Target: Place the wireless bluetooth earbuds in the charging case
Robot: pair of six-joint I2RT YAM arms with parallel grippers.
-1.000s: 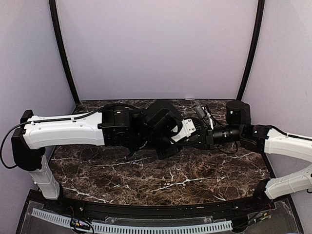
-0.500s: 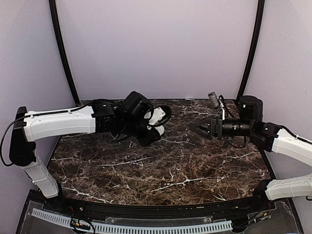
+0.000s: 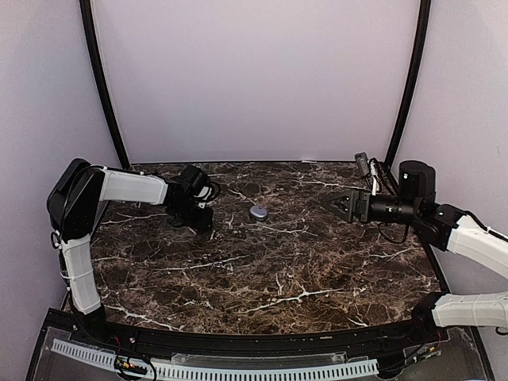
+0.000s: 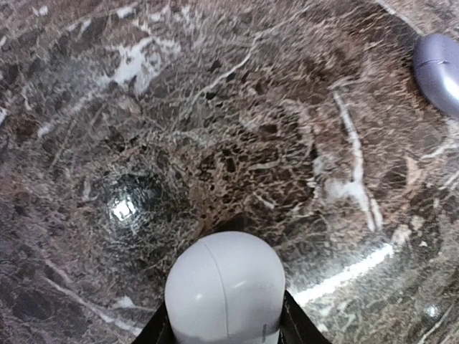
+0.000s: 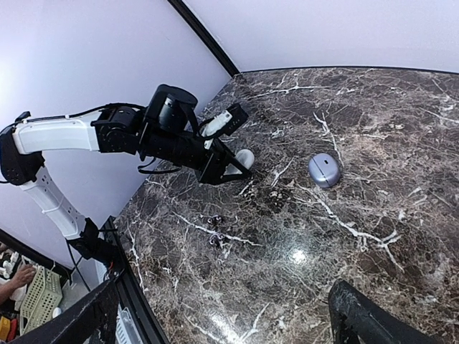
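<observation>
The charging case (image 3: pixel 258 212) lies closed on the marble, lavender and glossy, also seen in the right wrist view (image 5: pixel 326 170) and at the top right of the left wrist view (image 4: pixel 439 72). My left gripper (image 3: pixel 200 217) is to its left, shut on a seamed white oval earbud case, low over the table. My right gripper (image 3: pixel 337 203) hovers to the case's right, wide open and holding nothing (image 5: pixel 226 287). Two tiny dark-and-pale things (image 5: pixel 216 229) lie on the marble in front of the left gripper. I cannot tell whether they are the earbuds.
The dark veined marble table (image 3: pixel 270 278) is ringed by lavender walls with black corner posts (image 3: pixel 103 87). A white cable track (image 3: pixel 238 371) runs along the near edge. The left arm (image 5: pixel 64 136) stretches along the table's left side.
Both arms have pulled apart from the table's middle. The right gripper opened and drew back right. The left gripper retreated left with the white earbud case. The lavender case now lies alone between them.
</observation>
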